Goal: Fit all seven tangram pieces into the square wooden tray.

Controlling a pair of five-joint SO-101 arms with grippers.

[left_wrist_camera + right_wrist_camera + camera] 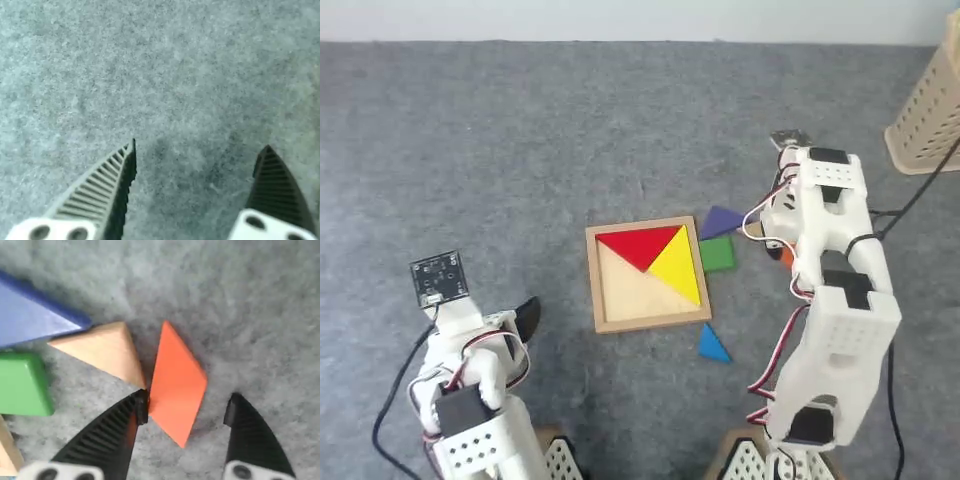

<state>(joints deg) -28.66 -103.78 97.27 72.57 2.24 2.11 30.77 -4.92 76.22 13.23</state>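
Note:
The square wooden tray (pixel 593 285) lies mid-table and holds a red triangle (pixel 640 245) and a yellow triangle (pixel 680 268). Just right of it lie a purple triangle (pixel 722 220) and a green square (pixel 717 254), with a small blue triangle (pixel 712 345) nearer the front. My right gripper (pixel 189 402) is open and low over an orange parallelogram (pixel 177 382), one finger on each side of it. A plain wooden triangle (pixel 107 350) touches that piece. My left gripper (pixel 199 147) stands open above bare carpet, left of the tray.
Grey carpet covers the whole table. A beige perforated basket (pixel 930 100) stands at the far right edge. The right arm's body (pixel 835 300) rises over the area right of the tray.

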